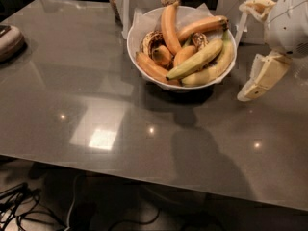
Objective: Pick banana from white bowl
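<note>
One banana (195, 61) topmost in white bowl (131, 48); end effector (255, 83) right, arm cropped.

We read no text, labels or numbers anywhere; gripper (251, 91) hangs right of the bowl (131, 53), above the counter (96, 105).

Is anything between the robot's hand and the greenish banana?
The gripper hangs right of the bowl. Its rim and a yellow banana lie between. Nothing lies on the banana.
</note>
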`<state>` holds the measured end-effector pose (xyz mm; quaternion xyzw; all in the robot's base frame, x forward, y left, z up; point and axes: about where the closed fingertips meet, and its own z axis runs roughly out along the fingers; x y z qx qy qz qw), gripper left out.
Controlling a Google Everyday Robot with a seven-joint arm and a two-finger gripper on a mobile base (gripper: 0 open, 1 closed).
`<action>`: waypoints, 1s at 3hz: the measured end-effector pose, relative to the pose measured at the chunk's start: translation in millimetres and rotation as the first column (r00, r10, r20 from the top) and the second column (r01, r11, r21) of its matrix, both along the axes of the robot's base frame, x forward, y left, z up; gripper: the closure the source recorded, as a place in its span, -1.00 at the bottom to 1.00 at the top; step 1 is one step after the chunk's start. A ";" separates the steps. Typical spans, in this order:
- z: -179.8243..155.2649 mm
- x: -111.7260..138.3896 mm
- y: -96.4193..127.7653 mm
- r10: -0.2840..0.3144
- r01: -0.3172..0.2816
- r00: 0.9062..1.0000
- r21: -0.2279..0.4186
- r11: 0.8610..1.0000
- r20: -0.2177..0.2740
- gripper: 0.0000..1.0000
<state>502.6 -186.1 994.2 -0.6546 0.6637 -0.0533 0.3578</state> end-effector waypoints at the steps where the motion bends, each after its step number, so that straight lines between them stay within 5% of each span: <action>1: 21.1 37.0 24.4 0.144 -0.148 0.978 0.012 0.989 0.153 -1.00; 3: 23.3 38.7 27.5 0.224 -0.209 0.954 -0.093 0.974 0.201 -1.00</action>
